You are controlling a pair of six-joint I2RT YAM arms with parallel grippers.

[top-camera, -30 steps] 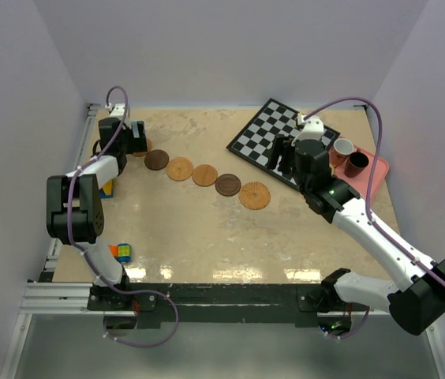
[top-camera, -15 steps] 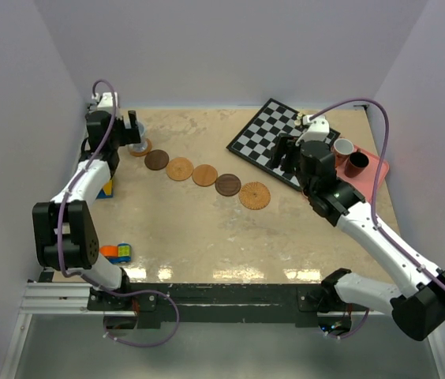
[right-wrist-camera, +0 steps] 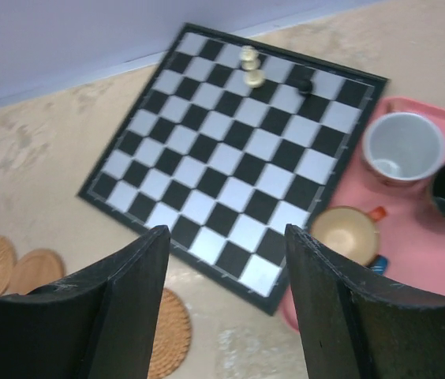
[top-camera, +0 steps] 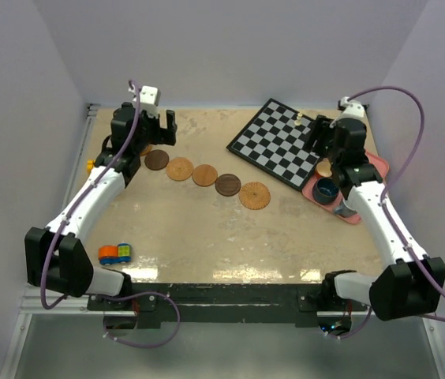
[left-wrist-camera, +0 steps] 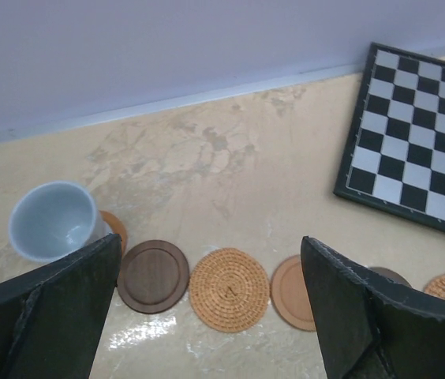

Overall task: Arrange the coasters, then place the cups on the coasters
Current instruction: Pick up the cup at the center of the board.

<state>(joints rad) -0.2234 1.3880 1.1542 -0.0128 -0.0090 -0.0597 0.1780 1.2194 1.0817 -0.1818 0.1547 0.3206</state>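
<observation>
Rising left hand, pale blue cup left on coaster

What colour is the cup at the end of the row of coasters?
The cup is pale blue. It shows best in the left wrist view.

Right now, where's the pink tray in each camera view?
Top external: pink tray at far right, beside the chessboard.
Left wrist: not in it.
Right wrist: right edge, cups on it.
Shared landmark: the chessboard, upper right in left wrist, centre in right wrist.
</observation>
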